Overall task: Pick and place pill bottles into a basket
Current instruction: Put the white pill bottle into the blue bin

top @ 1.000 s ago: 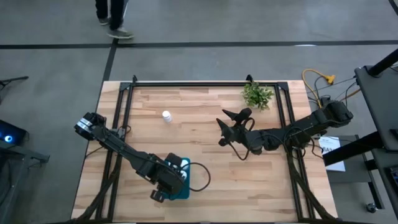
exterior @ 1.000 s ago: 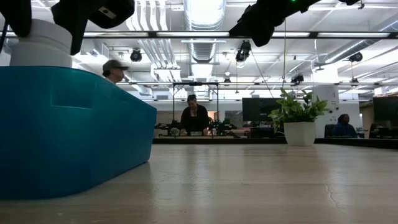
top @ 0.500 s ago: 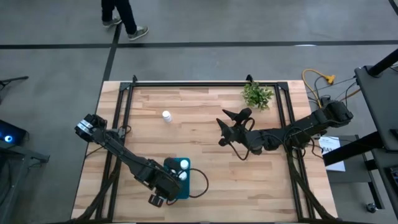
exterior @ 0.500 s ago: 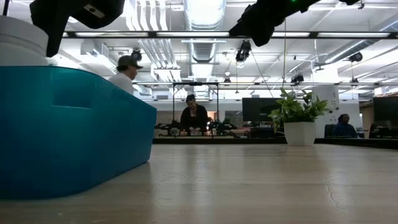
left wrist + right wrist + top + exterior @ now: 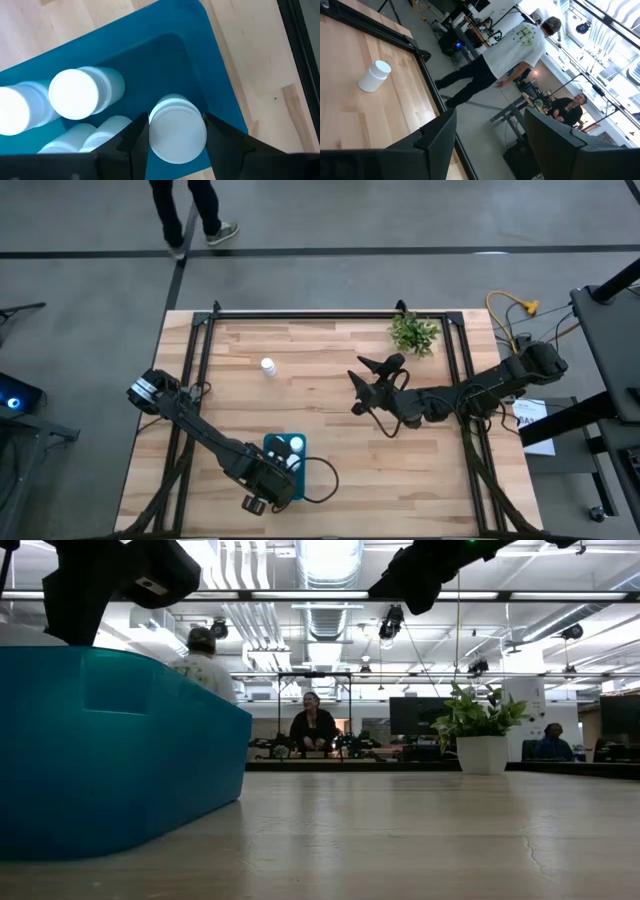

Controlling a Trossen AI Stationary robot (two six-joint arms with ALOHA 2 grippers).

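Note:
The teal basket (image 5: 210, 85) stands near the table's front edge (image 5: 283, 448), with several white pill bottles lying in it, among them one (image 5: 75, 92) with its cap toward the camera. My left gripper (image 5: 177, 134) points steeply down into the basket's corner and is shut on one more pill bottle (image 5: 177, 127). One pill bottle (image 5: 267, 367) stands alone on the far left part of the table, also seen in the right wrist view (image 5: 375, 75). My right gripper (image 5: 365, 380) waits open and level above the table's middle, with nothing between its fingers. My left gripper pinches the pill bottle between its two fingers (image 5: 136, 137), one on each side of the bottle just behind the round cap (image 5: 175, 135). The fingers come from above, slanting down. The bottle hangs inside the basket's corner; whether it rests on the floor I cannot tell.
A small potted plant (image 5: 413, 332) stands at the table's far right. A black frame (image 5: 195, 380) runs around the tabletop. A person (image 5: 190, 210) walks on the floor beyond the far edge, and other people show in the room behind (image 5: 312, 725).
My left gripper has come down with the pill bottle and shifted slightly toward the table's near edge. In the low view the bottle, first well above the basket's rim, has sunk behind its wall. The person beyond the table has walked on.

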